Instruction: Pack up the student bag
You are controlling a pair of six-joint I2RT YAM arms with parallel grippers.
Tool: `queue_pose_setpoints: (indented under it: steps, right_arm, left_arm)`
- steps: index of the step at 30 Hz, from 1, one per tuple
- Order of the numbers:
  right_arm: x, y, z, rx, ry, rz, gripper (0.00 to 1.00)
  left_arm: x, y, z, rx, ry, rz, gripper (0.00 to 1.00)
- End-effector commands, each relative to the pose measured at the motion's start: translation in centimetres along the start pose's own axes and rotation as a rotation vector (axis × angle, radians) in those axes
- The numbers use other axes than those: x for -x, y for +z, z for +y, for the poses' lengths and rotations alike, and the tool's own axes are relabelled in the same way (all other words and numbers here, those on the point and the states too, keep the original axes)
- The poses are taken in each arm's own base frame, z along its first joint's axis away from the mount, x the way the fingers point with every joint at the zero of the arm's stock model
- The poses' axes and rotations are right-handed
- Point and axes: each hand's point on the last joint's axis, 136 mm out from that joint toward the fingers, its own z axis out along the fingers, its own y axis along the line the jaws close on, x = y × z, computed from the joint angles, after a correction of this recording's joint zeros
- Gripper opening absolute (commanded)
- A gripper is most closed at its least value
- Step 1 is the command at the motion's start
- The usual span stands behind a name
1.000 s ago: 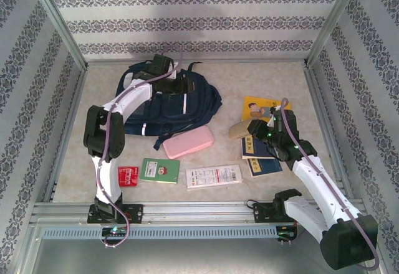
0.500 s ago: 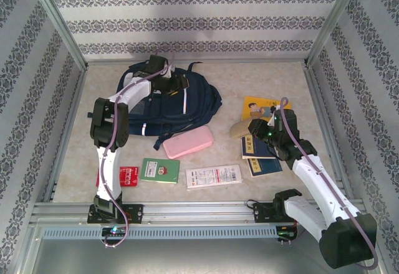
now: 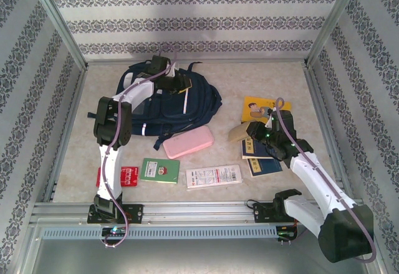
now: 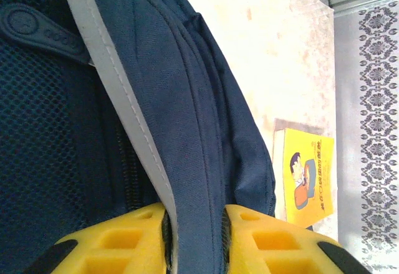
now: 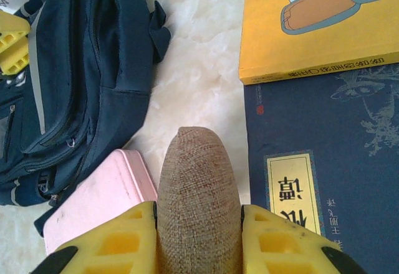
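The student bag (image 3: 202,103), navy with a pale stripe, lies at the back left of the table. My left gripper (image 3: 177,86) is on top of it. In the left wrist view the yellow fingers (image 4: 124,240) stand on both sides of a raised fold of the student bag (image 4: 187,99), but the left gripper (image 4: 194,236) is not yet shut on it. My right gripper (image 3: 248,131) hovers at the right over the books, shut on a tan woven pouch (image 5: 196,174) that sticks out past the right gripper (image 5: 198,224) toward the student bag (image 5: 81,68).
A pink case (image 3: 185,141) lies just in front of the bag. A green booklet (image 3: 159,170), a red packet (image 3: 128,175) and a white packet (image 3: 214,176) lie along the near edge. A yellow book (image 3: 262,108) and navy books (image 3: 262,162) lie under the right arm.
The left arm has shifted slightly on the bag and its jaws have narrowed around a fold of fabric, not yet closed on it. The right arm has lowered the pouch a little.
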Motion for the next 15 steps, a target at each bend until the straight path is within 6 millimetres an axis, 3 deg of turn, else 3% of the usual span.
queue_pose_setpoints:
  steps: [1, 9, 15]
  right_arm:
    - [0.4, 0.1, 0.5, 0.036, -0.009, -0.018, 0.21]
    - [0.5, -0.2, 0.5, 0.037, -0.012, -0.029, 0.21]
    - [0.5, -0.2, 0.5, 0.043, -0.008, -0.034, 0.21]
  left_arm:
    - [-0.5, 1.3, -0.7, -0.042, 0.009, 0.018, 0.3]
    - [-1.2, 1.7, 1.2, 0.029, -0.008, 0.04, 0.34]
    - [-1.6, 2.3, 1.0, 0.011, -0.017, 0.061, 0.3]
